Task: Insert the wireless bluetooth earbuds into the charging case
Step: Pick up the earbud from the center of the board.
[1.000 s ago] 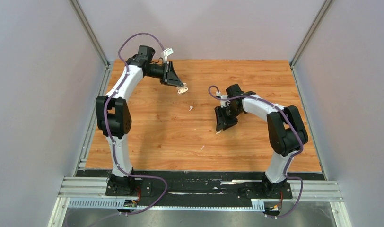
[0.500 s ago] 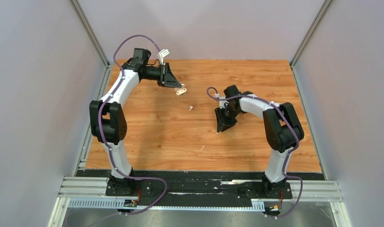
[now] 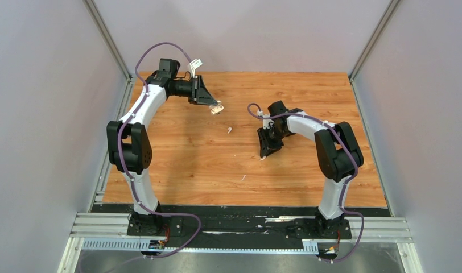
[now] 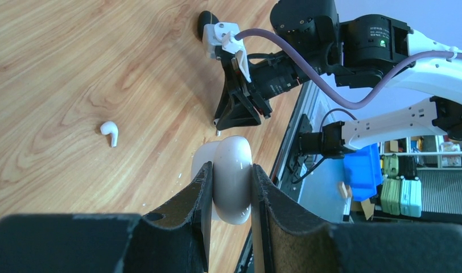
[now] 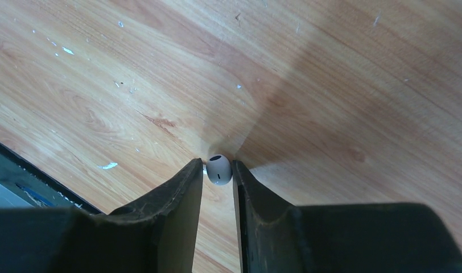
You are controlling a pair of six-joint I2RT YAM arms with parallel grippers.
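My left gripper (image 3: 215, 107) is up over the back left of the table, shut on the glossy white charging case (image 4: 233, 179), which sits pinched between both pads. Whether the case's lid is open I cannot tell. My right gripper (image 5: 218, 170) is down at the tabletop near the middle right, its two fingertips against either side of a white earbud (image 5: 218, 169). A second white earbud (image 3: 229, 130) lies loose on the wood between the two arms; in the left wrist view this earbud (image 4: 110, 132) shows lying on its side.
The wooden table (image 3: 177, 165) is walled at the left, back and right. A tiny flat white fleck (image 3: 243, 177) lies toward the front middle. The right arm's forearm and cable (image 4: 308, 62) reach across above the wood behind its gripper.
The right jaws have narrowed onto the white earbud. The left arm has moved only slightly with the case still held.
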